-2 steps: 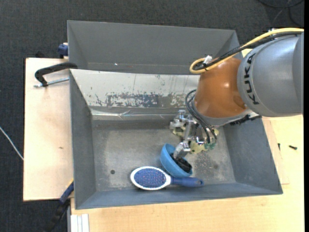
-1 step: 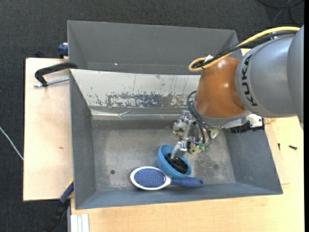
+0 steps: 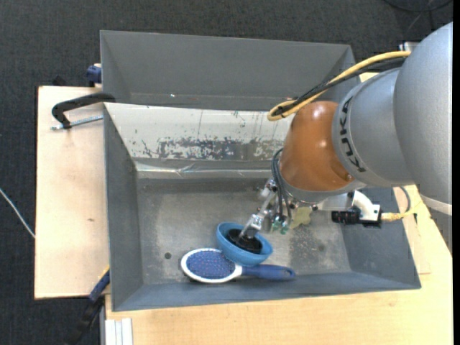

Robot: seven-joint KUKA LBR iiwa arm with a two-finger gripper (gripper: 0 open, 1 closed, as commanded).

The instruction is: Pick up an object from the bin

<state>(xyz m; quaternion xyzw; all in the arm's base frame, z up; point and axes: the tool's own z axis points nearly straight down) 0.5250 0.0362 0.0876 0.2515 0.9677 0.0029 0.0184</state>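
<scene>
The tool (image 3: 251, 236) dips into the small round blue plastic bowl (image 3: 231, 248) directly beneath it; whether it is open or closed cannot be told. A grip on 1 thin rim may slip, dropping the bowl onto the blue-handled oval hairbrush (image 3: 210, 265) just beyond the tool's tip.

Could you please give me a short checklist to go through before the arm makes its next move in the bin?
1. Gripper is down at the small blue bowl with the dark inside: ok.
2. Gripper has hold of the bowl: cannot tell.
3. Bowl's opening faces up: ok.
4. Bowl is apart from the blue-and-white oval plastic brush: not ok, the brush appears to lie against the bowl's near side.
5. Bowl is away from the side walls of the grey metal bin: ok.
</scene>
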